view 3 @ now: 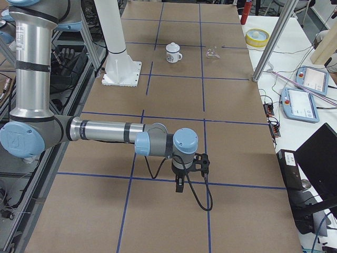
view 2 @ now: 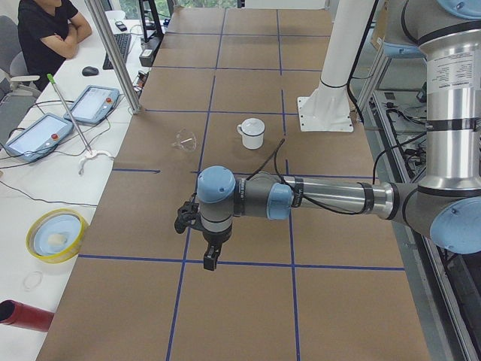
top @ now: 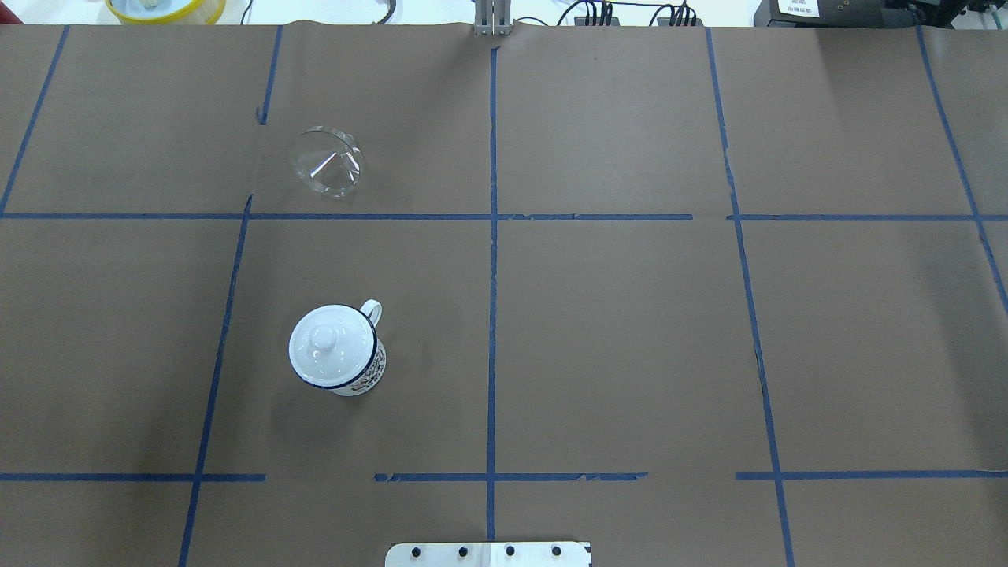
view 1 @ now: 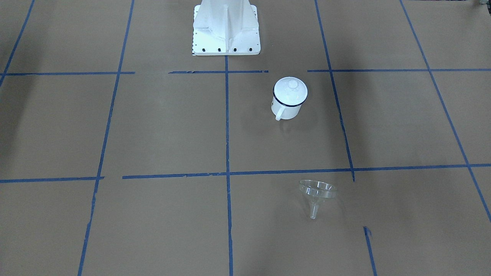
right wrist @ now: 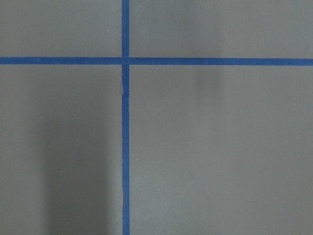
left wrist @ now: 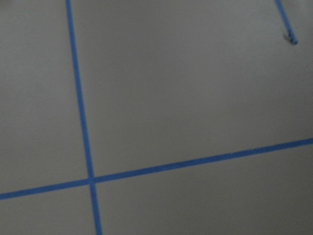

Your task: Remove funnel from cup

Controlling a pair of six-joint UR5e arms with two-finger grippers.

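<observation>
The clear funnel (view 1: pixel 317 191) lies on its side on the brown paper, spout toward the operators' side, well apart from the cup; it also shows in the overhead view (top: pixel 327 161). The white cup (view 1: pixel 285 109) with a dark blue rim stands upright, with a white knobbed lid (top: pixel 331 346) on top. My left gripper (view 2: pixel 211 259) shows only in the exterior left view, far from both. My right gripper (view 3: pixel 179 187) shows only in the exterior right view, also far away. Both grippers are open. Both wrist views show only paper and blue tape.
The white robot base (view 1: pixel 226 27) stands behind the cup. A yellow-rimmed bowl (view 2: pixel 56 235), a red cylinder (view 2: pixel 26 316), teach pendants (view 2: pixel 92 104) and a metal post (view 2: pixel 113 53) are beside the table. A person (view 2: pixel 45 30) sits beyond them.
</observation>
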